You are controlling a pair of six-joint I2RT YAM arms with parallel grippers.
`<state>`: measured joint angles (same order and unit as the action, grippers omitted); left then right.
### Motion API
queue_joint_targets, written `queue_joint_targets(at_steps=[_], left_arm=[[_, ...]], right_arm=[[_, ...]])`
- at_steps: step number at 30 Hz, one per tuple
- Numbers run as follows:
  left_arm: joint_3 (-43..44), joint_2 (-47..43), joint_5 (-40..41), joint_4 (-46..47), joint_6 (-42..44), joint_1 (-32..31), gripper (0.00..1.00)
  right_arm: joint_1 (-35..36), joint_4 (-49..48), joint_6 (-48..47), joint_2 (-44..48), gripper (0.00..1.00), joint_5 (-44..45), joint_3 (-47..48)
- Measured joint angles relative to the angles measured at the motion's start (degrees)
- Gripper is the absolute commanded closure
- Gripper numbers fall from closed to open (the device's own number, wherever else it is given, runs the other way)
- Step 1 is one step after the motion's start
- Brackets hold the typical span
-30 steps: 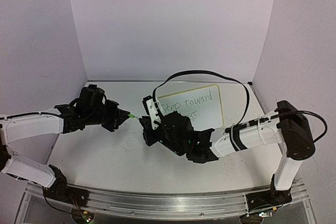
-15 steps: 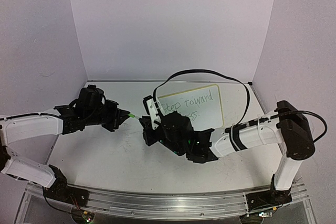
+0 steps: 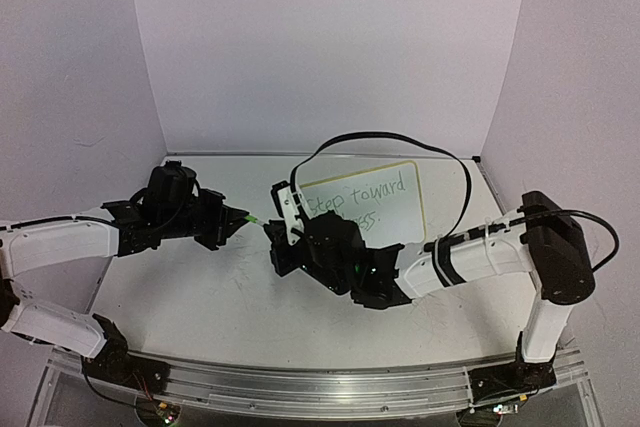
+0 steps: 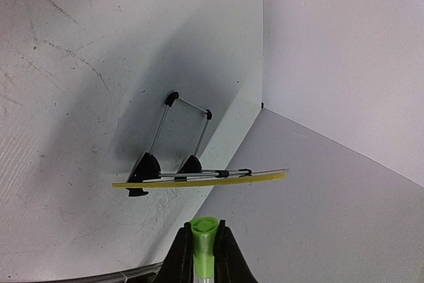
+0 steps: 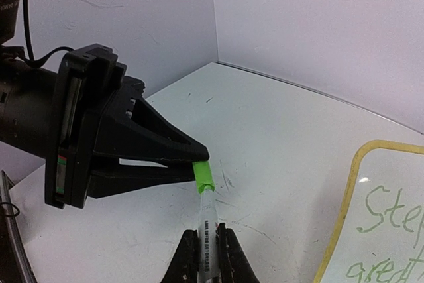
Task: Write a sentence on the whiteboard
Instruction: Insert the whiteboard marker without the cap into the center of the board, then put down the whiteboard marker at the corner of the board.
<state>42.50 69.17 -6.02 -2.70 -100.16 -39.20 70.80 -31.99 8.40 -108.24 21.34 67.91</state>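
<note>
The whiteboard (image 3: 405,217) stands at the back middle, bearing the sentence (image 3: 360,195) "Step toward greatness." in thin handwriting; the second line is partly hidden by my right arm. My left gripper (image 3: 240,219) is shut on the marker's green cap (image 3: 252,220). My right gripper (image 3: 272,237) is shut on the white marker body (image 5: 207,213), whose tip sits in the cap (image 5: 203,175). The right wrist view shows my right gripper (image 5: 207,233), the left gripper (image 5: 196,156) and part of the board (image 5: 397,177). The left wrist view shows the cap (image 4: 204,226) in my left gripper (image 4: 204,240) and the board edge-on (image 4: 262,175).
The scuffed white tabletop (image 3: 200,297) is walled in by pale panels on three sides. A black cable (image 3: 390,137) loops over the board from my right wrist. The board's silver wire stand (image 4: 185,107) props it up behind.
My right arm has shifted very slightly to the left. The left arm, the marker and the board stay where they were.
</note>
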Motion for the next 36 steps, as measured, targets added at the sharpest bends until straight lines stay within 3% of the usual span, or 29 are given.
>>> queue_joint_targets(at_steps=[13,36], left_arm=[[0.0,0.0,0.5,1.7,2.7,1.0,1.00],[-3.2,-6.4,18.0,7.1,10.9,1.4,1.00]], right_arm=[[-1.5,-4.3,-0.7,-4.5,1.00,-1.0,3.3],[-5.2,-19.1,-1.2,-21.2,1.00,-11.5,20.8]])
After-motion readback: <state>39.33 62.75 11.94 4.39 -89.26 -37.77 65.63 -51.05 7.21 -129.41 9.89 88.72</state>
